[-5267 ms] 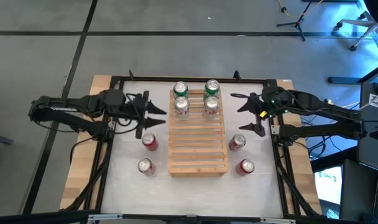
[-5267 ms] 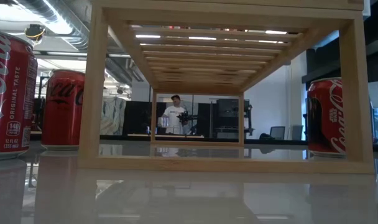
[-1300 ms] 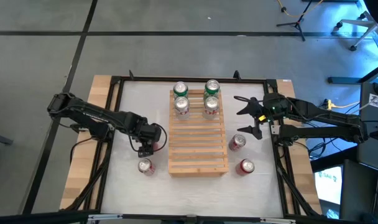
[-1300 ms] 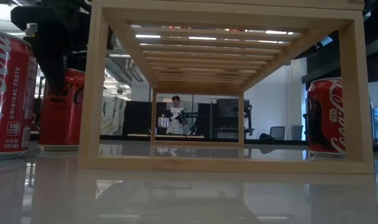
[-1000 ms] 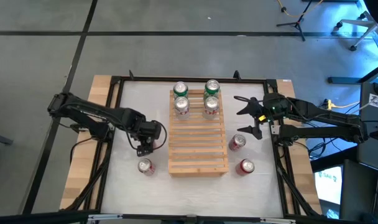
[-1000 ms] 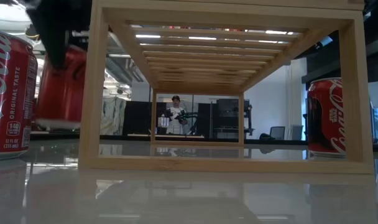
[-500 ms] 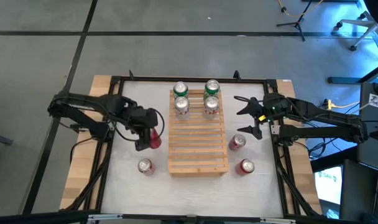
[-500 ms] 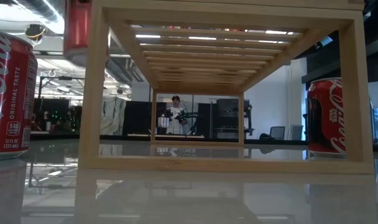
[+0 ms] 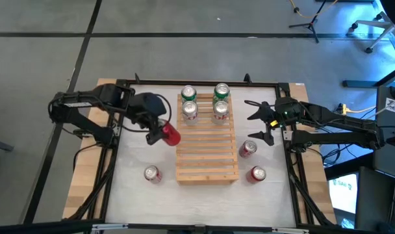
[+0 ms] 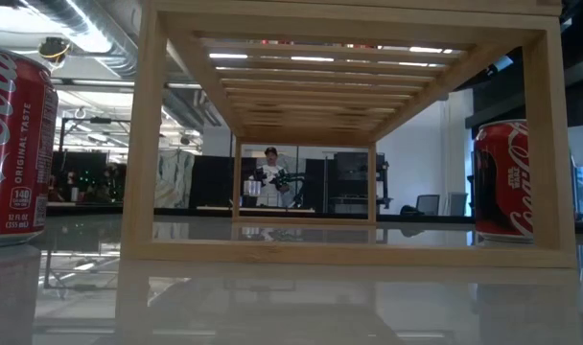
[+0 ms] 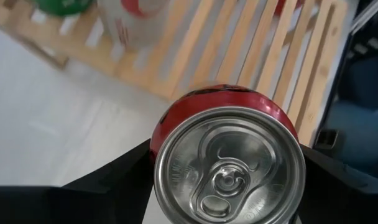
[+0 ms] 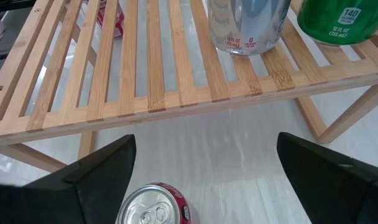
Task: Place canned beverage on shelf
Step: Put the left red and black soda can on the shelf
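My left gripper (image 9: 160, 132) is shut on a red can (image 9: 171, 136), held in the air beside the left edge of the pale slatted shelf (image 9: 206, 146). The left wrist view shows the can's silver top (image 11: 229, 165) over the slats. Two green cans (image 9: 188, 93) and two silver cans (image 9: 190, 111) stand on the shelf's far end. My right gripper (image 9: 263, 123) is open and empty, right of the shelf; in its wrist view its fingers stand wide apart above another red can (image 12: 155, 207). My left gripper pinches the red can by its side wall just under the top rim (image 11: 167, 121), one finger (image 11: 114, 180) on each side. The fingers come slanting down from the table's left. The can is lifted clear and tilted, its top toward the gripper.
A red can (image 9: 152, 173) stands on the white table left of the shelf, and two (image 9: 248, 149) (image 9: 256, 174) stand right of it. In the low view red cans (image 10: 13, 144) (image 10: 502, 182) flank the shelf's frame (image 10: 143, 144). The shelf's near slats are bare.
My left gripper has lifted the red can off the table left of the shelf, gone up and toward the table's far edge, and turned so the can tips over toward the shelf. In the low view the can has risen out of sight.
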`<state>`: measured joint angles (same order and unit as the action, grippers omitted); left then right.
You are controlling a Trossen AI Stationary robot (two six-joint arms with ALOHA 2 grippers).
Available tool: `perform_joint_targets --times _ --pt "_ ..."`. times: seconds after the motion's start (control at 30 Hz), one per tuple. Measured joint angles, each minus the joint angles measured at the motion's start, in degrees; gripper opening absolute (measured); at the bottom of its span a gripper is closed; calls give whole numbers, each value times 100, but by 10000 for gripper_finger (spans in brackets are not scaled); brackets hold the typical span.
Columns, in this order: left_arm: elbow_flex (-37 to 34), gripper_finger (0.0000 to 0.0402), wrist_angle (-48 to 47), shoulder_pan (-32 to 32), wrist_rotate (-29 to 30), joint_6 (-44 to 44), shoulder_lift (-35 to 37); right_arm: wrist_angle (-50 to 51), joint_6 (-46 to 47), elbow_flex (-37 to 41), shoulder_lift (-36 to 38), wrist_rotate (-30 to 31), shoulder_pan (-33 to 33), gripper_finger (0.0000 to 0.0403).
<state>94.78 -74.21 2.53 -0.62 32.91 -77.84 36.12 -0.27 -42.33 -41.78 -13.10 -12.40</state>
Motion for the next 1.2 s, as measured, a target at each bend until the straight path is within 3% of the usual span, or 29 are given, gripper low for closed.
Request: perform_joint_targets --times 0.4,0.73,1.2 --pt "9 291 1170 -151 6 -632 -385 7 0 0 0 1 2 383" --pt "9 292 1197 -151 106 -1352 -997 15 -2 0 0 1 4 383" --pt "9 292 1112 -221 271 -1557 -1015 15 -2 0 0 2 0 383"
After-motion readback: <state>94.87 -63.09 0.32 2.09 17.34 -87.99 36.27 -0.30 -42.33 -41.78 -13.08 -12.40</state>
